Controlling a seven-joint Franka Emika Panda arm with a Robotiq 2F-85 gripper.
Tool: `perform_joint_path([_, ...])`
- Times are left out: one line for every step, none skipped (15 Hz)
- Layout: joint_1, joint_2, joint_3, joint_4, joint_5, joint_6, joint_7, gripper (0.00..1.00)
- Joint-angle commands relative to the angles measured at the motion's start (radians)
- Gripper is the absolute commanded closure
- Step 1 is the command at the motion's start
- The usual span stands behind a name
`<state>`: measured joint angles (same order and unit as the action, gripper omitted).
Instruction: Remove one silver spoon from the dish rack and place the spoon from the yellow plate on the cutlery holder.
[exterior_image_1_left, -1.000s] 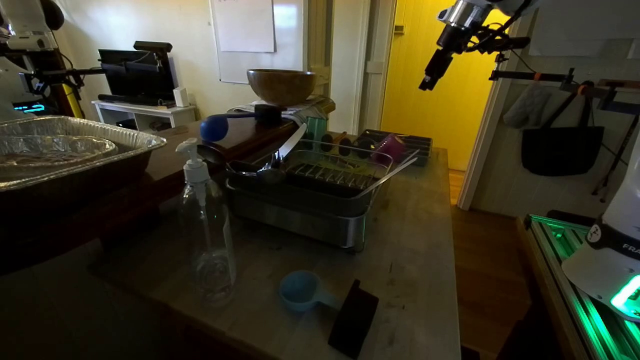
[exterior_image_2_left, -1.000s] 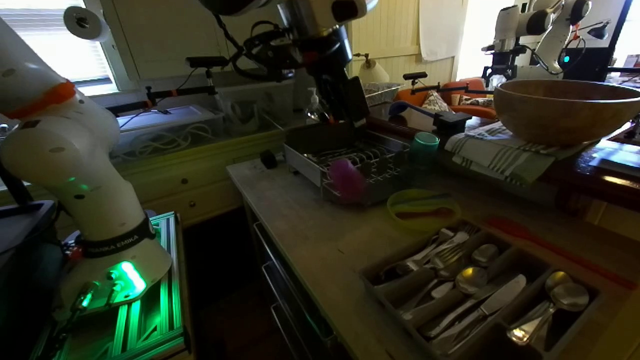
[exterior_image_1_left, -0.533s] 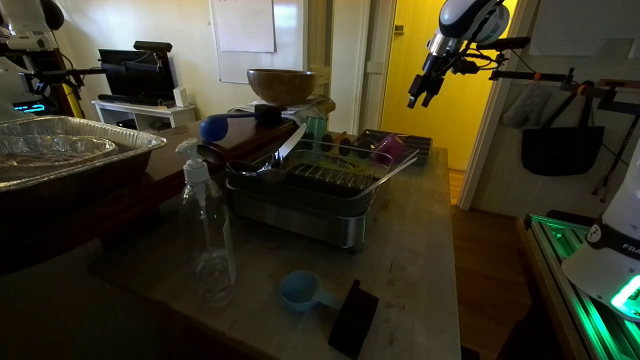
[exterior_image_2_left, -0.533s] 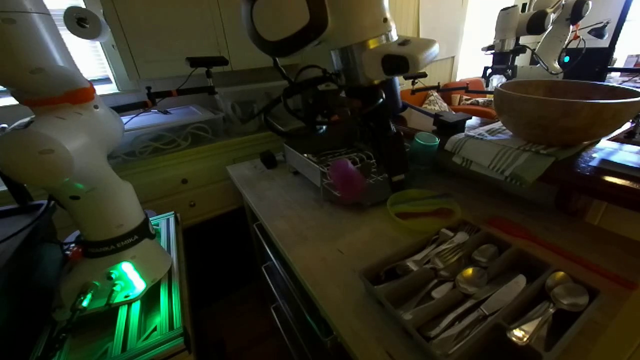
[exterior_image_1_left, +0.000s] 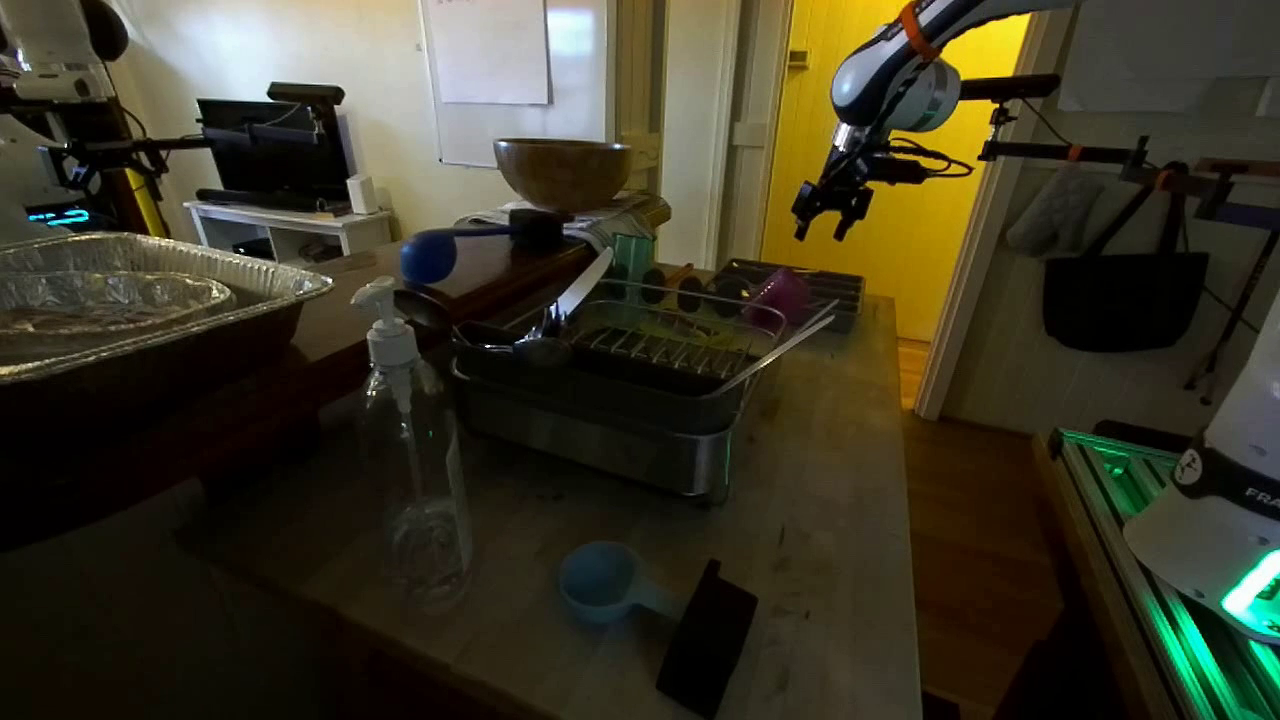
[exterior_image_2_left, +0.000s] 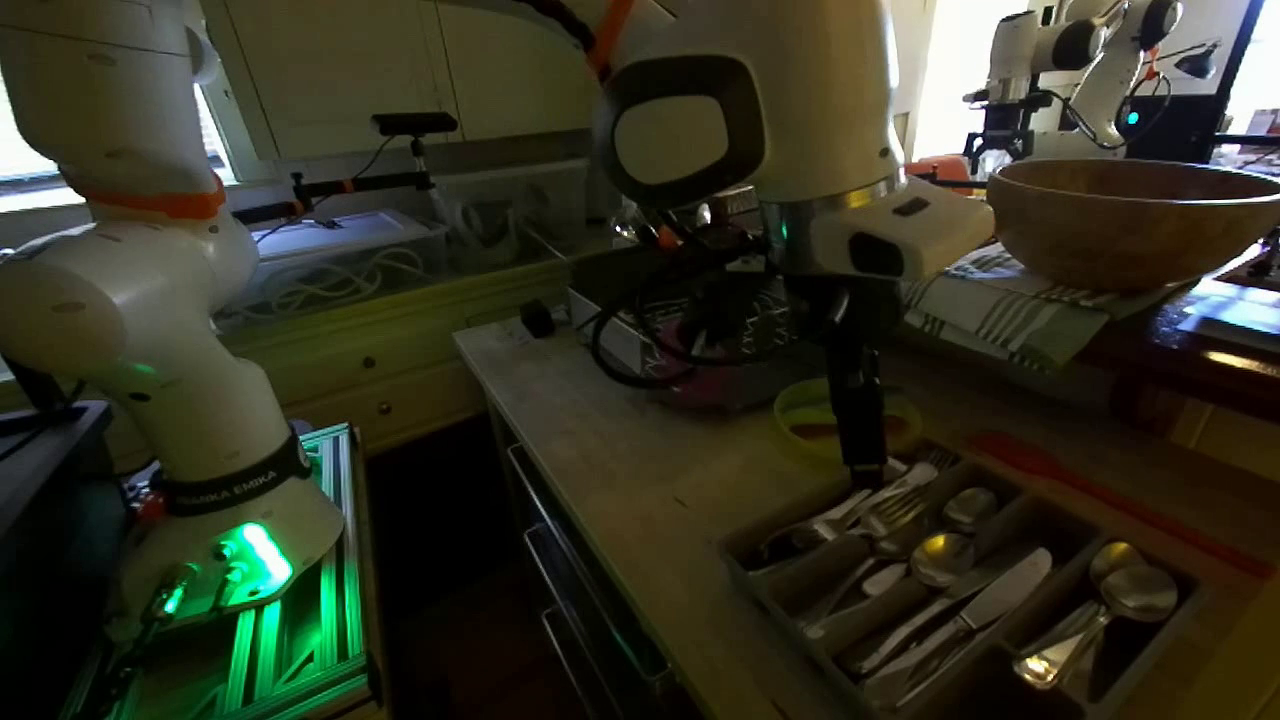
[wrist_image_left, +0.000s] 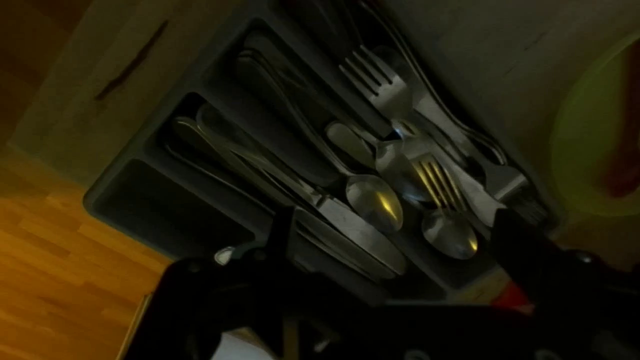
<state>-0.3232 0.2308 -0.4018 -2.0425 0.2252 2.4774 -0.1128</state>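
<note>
My gripper (wrist_image_left: 395, 217) stands open above the grey cutlery holder (wrist_image_left: 165, 210), nothing between its fingers. Below it lie forks, knives and silver spoons, one spoon (wrist_image_left: 374, 202) between the fingertips in the picture. In an exterior view the gripper (exterior_image_2_left: 865, 475) hangs over the holder's back corner. The yellow plate (wrist_image_left: 580, 165), bowl-like and yellow-green, sits beside the holder with a blurred reddish thing in it; no silver spoon can be made out there. The dish rack (exterior_image_1_left: 600, 445) stands farther along the counter, a dark spoon (exterior_image_1_left: 543, 350) among the cutlery at its corner.
A purple cup (exterior_image_1_left: 780, 297) hangs at the rack's end. A red utensil (exterior_image_2_left: 1110, 505) lies alongside the cutlery holder. A large wooden bowl (exterior_image_2_left: 1130, 225) rests on a striped towel. Soap bottle (exterior_image_1_left: 420, 500) and blue scoop (exterior_image_1_left: 600, 580) are on the counter.
The arm has swung from above the dish rack, past the yellow plate, to above the cutlery holder, and the gripper has come lower. The objects on the counter have not moved.
</note>
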Motion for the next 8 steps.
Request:
perform_joint_path([-0.052, 0.132, 0.038, 0.116, 0.036, 0.016, 0.121, 0.00])
perform_joint_path([-0.060, 0.160, 0.044, 0.143, 0.039, 0.017, 0.147, 0.00])
perform_joint_path([-0.070, 0.188, 0.053, 0.171, 0.047, 0.014, 0.168, 0.00])
perform_joint_path([-0.076, 0.211, 0.059, 0.197, 0.049, 0.014, 0.189, 0.00])
perform_joint_path([-0.083, 0.235, 0.065, 0.222, 0.051, 0.011, 0.209, 0.00])
perform_joint_path([-0.088, 0.258, 0.069, 0.247, 0.050, 0.006, 0.232, 0.00])
perform_joint_path([-0.093, 0.278, 0.074, 0.267, 0.052, 0.009, 0.251, 0.00])
perform_joint_path([-0.098, 0.299, 0.080, 0.289, 0.054, 0.006, 0.270, 0.00])
